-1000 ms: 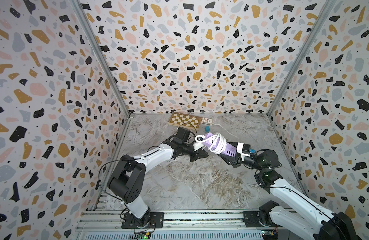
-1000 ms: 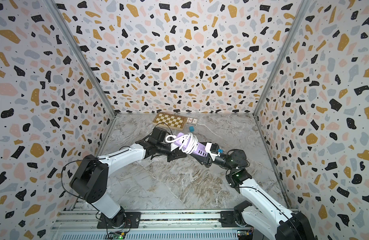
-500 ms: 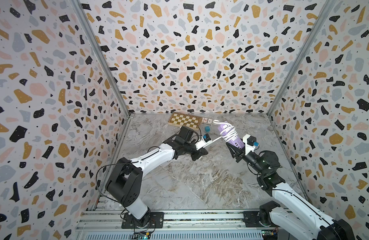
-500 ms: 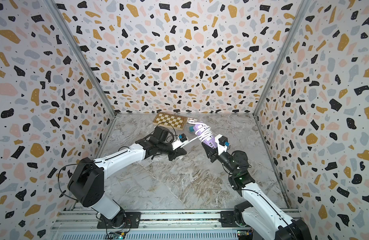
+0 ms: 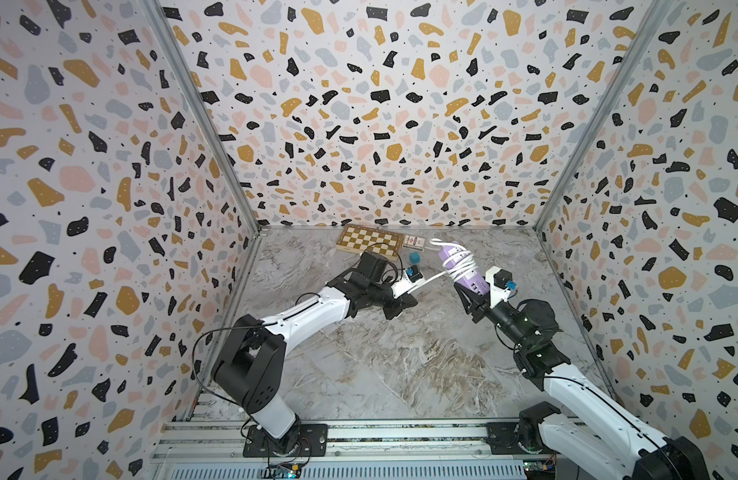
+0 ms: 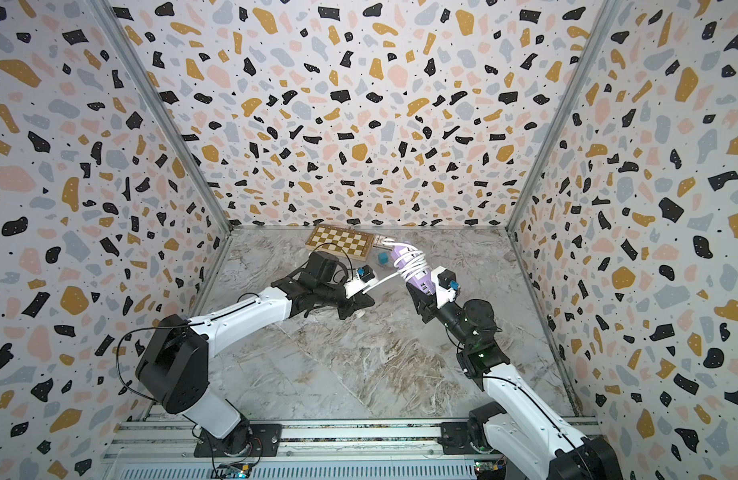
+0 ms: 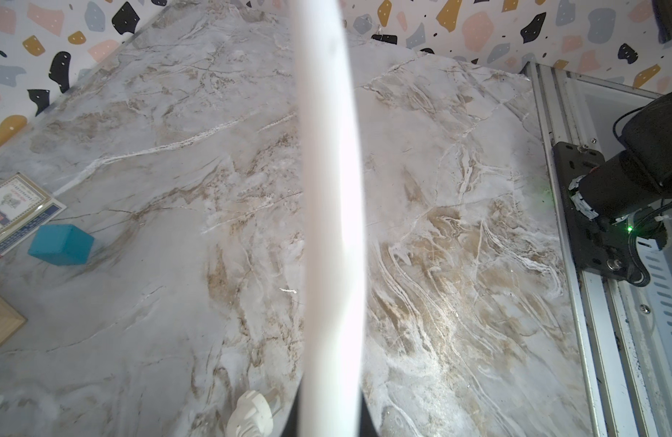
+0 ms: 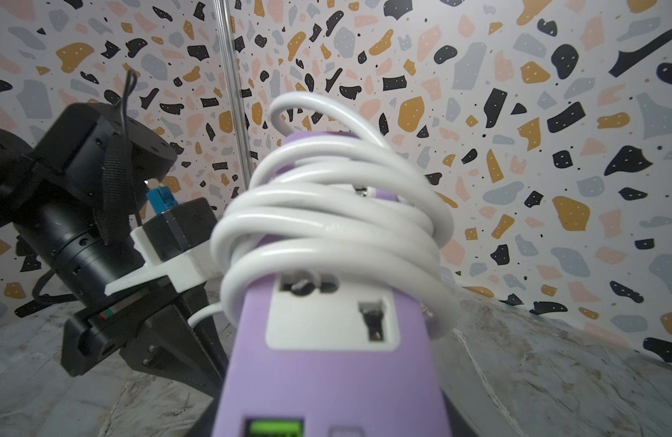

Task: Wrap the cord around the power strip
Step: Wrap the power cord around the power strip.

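The left pincer (image 5: 404, 300) is squeezed shut on the cord (image 5: 463, 266) near its loose end. The plug (image 7: 251, 416) hangs close by. The right pincer (image 5: 478, 297) grips the bottom end of the power strip (image 5: 472, 283). It holds the strip up off the table (image 5: 400, 374), tipped toward 11 o'clock. The cord goes round the strip in many loops. From there it runs straight out toward 8 o'clock to the left pincer. A blue block (image 5: 415, 258) and a chessboard (image 5: 369, 241) lie at the table's 12 o'clock edge.
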Available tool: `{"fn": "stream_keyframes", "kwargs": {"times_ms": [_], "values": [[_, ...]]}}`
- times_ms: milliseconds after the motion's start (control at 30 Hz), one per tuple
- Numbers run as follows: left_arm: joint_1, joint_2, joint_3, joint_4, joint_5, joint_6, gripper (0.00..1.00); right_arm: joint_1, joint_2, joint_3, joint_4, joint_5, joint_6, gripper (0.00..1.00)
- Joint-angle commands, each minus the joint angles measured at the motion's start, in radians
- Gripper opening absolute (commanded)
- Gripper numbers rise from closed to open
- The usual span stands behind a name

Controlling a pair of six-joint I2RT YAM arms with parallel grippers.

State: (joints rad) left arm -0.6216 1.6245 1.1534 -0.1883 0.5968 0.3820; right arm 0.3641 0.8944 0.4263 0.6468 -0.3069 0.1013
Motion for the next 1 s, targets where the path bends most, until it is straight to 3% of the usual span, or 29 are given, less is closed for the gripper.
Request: {"fn": "stream_keyframes", "kwargs": {"times_ms": [0,333,433,567,700,833,967], "values": [[-0.036,-0.051,0.041,-0.090,-0.050,0.097,0.03,-0.025,0.019,0.077,-0.005,0.098,0.001,0.00],[-0.200,-0.108,0.315,-0.473,-0.438,0.485,0.04,0.025,0.196,0.227,-0.392,-0.020,-0.219,0.00],[-0.218,-0.093,0.386,-0.507,-0.554,0.555,0.08,0.074,0.234,0.244,-0.461,-0.118,-0.291,0.00],[-0.233,-0.054,0.462,-0.576,-0.742,0.632,0.11,0.104,0.329,0.291,-0.576,-0.412,-0.396,0.00],[-0.237,-0.015,0.524,-0.646,-0.904,0.673,0.11,0.179,0.440,0.359,-0.693,-0.531,-0.478,0.00],[-0.231,-0.023,0.497,-0.599,-0.923,0.709,0.11,0.234,0.451,0.360,-0.672,-0.678,-0.576,0.00],[-0.198,-0.023,0.499,-0.606,-0.816,0.688,0.14,0.262,0.423,0.337,-0.634,-0.837,-0.673,0.00]]}}
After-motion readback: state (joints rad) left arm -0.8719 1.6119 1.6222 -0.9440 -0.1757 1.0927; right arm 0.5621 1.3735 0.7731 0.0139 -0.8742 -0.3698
